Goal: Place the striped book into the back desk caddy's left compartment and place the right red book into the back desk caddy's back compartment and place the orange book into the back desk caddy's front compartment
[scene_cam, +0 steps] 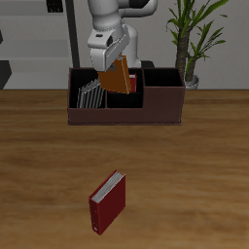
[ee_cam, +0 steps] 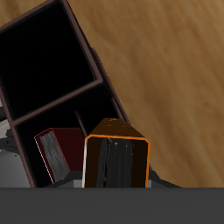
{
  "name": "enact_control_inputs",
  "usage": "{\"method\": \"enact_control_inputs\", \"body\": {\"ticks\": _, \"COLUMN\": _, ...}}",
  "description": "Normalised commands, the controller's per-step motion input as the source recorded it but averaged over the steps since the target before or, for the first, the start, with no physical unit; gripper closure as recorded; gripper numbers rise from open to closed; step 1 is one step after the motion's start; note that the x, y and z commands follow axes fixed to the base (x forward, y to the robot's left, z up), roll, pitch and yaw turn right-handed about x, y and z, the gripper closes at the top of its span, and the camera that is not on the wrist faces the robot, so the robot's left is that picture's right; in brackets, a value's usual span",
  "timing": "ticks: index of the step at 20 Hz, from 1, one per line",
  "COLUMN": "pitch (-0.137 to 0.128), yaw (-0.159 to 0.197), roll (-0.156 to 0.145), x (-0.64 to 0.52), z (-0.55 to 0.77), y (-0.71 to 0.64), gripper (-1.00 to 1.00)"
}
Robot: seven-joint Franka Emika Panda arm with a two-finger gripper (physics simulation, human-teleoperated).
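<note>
The orange book (scene_cam: 119, 78) hangs in the pincer (scene_cam: 113, 60) above the back desk caddy (scene_cam: 124, 109), in the upper middle of the exterior frame. The pincer is closed on the book's upper part; the book tilts, its lower corner down toward the caddy's middle cells. In the wrist view the orange book (ee_cam: 115, 160) fills the foreground, with a dark red book (ee_cam: 51, 150) standing in a cell just beside it and a large open compartment (ee_cam: 48, 57) farther off.

To do this step well, I judge the book should be squared up so its lower edge runs parallel to the dividers, centred over the front compartment, and lowered straight down. Let go only once the edge is well inside the cell walls, lest it catch on a divider or lean against the standing books.

The arm reaches down from the upper part of the exterior frame, wrist bent forward over the caddy, fingers pointing downward. The striped book (scene_cam: 89, 95) stands in the caddy's end cell. A second red book (scene_cam: 108, 201) lies on the worktop (scene_cam: 195, 185) in the lower middle of the frame, well apart from the caddy
</note>
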Motion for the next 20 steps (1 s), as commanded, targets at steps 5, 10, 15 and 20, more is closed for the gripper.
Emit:
{"method": "enact_control_inputs", "body": {"ticks": 5, "pitch": 0.013, "yaw": 0.129, "roll": -0.008, "x": 0.04, "z": -0.03, "y": -0.03, "gripper": 1.0}}
{"method": "enact_control_inputs", "body": {"ticks": 10, "pitch": 0.014, "yaw": 0.148, "roll": -0.01, "x": 0.06, "z": 0.01, "y": 0.07, "gripper": 1.0}}
{"method": "enact_control_inputs", "body": {"ticks": 15, "pitch": 0.006, "yaw": 0.122, "roll": -0.017, "x": 0.08, "z": 0.0, "y": 0.02, "gripper": 1.0}}
{"method": "enact_control_inputs", "body": {"ticks": 20, "pitch": -0.021, "yaw": 0.109, "roll": -0.029, "x": 0.14, "z": 0.0, "y": -0.05, "gripper": 1.0}}
